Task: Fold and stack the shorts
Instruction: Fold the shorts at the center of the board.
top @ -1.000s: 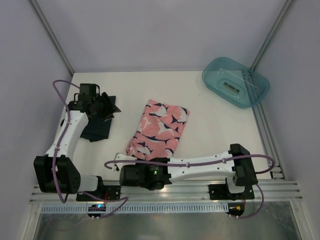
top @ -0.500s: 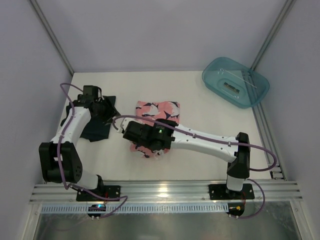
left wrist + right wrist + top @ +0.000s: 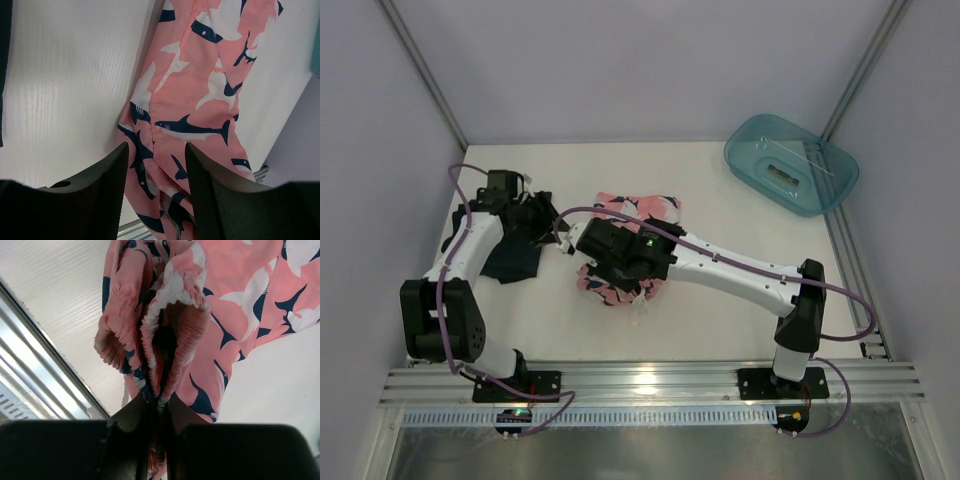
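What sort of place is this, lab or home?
Probably a lab test cell: two arms bolted to an aluminium rail, a table boxed in by plain panels, pink shorts and a tub.

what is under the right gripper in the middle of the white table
The salmon pink shark-print fabric shorts, gathered waistband pinched in the right gripper. From above the right arm covers the shorts' middle, so anything beneath that part is hidden.

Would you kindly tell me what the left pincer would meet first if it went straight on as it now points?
Likely the salmon pink shark-printed fabric shorts; depth is unclear.
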Available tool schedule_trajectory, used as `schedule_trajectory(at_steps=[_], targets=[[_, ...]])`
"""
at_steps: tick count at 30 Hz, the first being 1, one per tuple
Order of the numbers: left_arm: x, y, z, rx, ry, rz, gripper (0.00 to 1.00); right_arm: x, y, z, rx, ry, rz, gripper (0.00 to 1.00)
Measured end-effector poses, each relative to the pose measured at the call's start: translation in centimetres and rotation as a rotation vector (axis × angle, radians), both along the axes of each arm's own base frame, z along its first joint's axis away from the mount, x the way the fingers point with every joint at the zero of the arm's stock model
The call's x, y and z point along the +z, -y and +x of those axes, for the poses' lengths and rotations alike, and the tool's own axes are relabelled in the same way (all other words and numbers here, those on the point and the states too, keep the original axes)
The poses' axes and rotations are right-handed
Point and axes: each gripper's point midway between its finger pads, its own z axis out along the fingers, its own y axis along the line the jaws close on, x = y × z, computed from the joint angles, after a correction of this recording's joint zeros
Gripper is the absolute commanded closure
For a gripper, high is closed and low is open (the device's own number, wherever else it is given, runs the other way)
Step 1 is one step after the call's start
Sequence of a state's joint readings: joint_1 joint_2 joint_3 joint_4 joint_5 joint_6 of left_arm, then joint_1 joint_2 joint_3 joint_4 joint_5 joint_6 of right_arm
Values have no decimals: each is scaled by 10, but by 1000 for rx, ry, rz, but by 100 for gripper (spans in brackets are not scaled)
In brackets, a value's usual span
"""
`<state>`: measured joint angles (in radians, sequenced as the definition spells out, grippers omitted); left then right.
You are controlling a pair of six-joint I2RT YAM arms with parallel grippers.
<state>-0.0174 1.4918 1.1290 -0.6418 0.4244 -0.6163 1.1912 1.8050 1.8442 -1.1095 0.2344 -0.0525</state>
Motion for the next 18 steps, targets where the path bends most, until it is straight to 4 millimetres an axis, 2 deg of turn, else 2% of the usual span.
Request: schedule_trajectory(at_steps=[4,9,13,15,18], targets=[[-4,7,4,-44,-9,-20,52,10,3,-22,-9,-25,43,96],[-25,34,19,-164,-36,-30,58,31,8,-71,31,-49,117,96],[-33,74,12,-301,-27,-27,58,25,11,-96,37,-76,118,96],[-31,102,9,-393,-5,-25,59,16,14,-100,27,-85,97,96],[-31,143,17,-510,53,-26,60,3,20,-102,9,-92,64,96]])
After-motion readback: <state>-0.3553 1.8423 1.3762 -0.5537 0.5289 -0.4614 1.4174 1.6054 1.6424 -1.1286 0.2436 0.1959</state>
